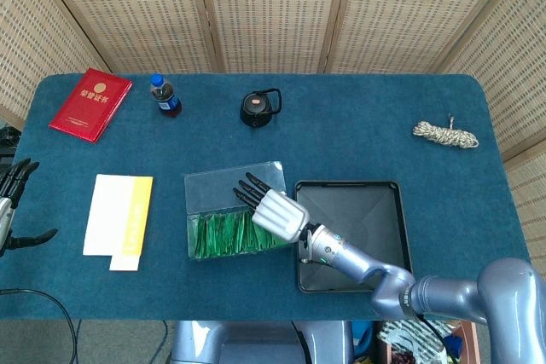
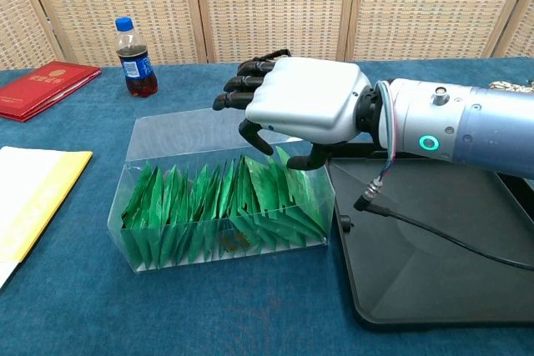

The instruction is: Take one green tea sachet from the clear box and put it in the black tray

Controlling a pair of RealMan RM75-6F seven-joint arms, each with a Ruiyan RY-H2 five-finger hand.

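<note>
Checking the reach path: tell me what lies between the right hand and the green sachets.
Nothing: in the chest view the right hand hovers just above the green sachets, with only open air between.

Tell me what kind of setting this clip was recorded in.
Probably a staged robot data-collection setup, not a home or shop: a table covered in blue cloth, woven screens closing it in, and unrelated props laid out apart, such as a red booklet, a rope coil and a cola bottle.
</note>
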